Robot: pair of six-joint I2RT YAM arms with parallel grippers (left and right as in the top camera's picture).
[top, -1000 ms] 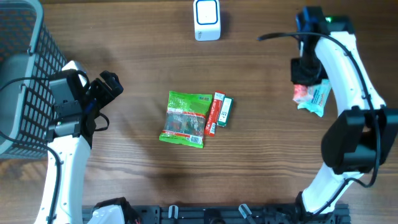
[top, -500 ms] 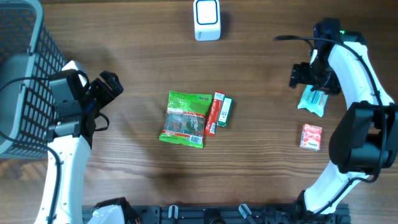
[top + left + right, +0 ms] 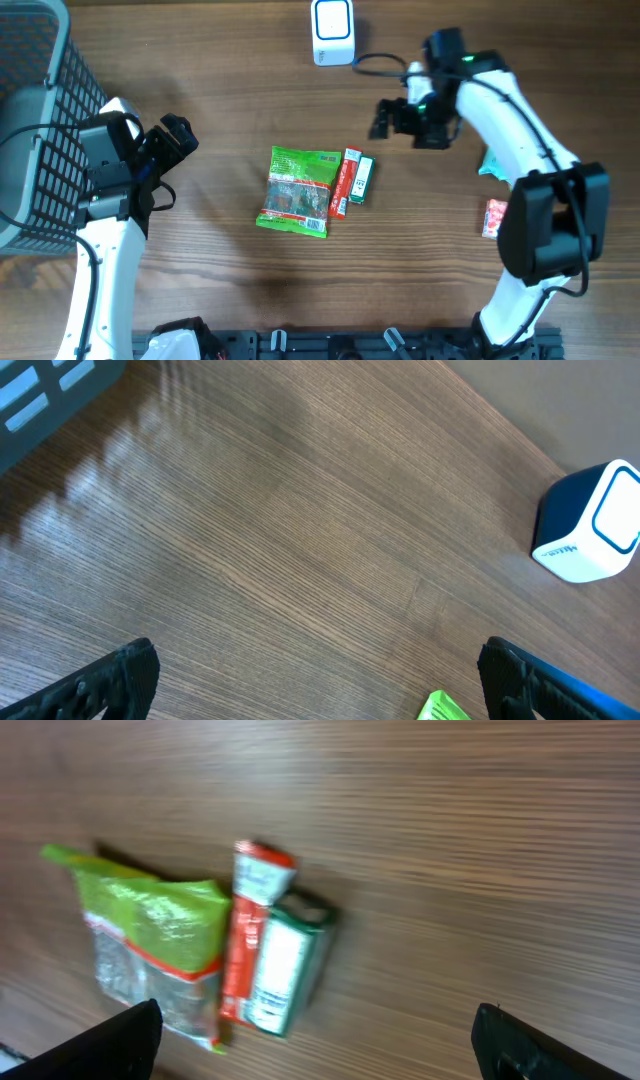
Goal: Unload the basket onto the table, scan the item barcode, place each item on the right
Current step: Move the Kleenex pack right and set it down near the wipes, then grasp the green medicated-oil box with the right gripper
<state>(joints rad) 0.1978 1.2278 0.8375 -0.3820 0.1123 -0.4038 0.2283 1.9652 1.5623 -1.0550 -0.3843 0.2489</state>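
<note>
Three items lie side by side at the table's middle: a green packet (image 3: pixel 298 190), a slim red box (image 3: pixel 347 183) and a small green box (image 3: pixel 362 180). The white and blue scanner (image 3: pixel 332 32) stands at the far edge. My right gripper (image 3: pixel 383 120) hovers open and empty, just above and to the right of the boxes. Its wrist view shows the green packet (image 3: pixel 150 945), red box (image 3: pixel 248 940) and green box (image 3: pixel 285 965) ahead of its gripper (image 3: pixel 318 1042). My left gripper (image 3: pixel 178 135) is open and empty at the left, with the scanner (image 3: pixel 590 525) far ahead of it.
A grey-blue plastic basket (image 3: pixel 35 120) fills the left edge. A small red packet (image 3: pixel 494 218) and a pale blue packet (image 3: pixel 488 164) lie at the right, partly under the right arm. A black cable (image 3: pixel 375 62) trails near the scanner.
The right gripper opened and let go of the small red packet, which now lies at the right. The right arm then swung left to the middle items. The left arm stayed still.
</note>
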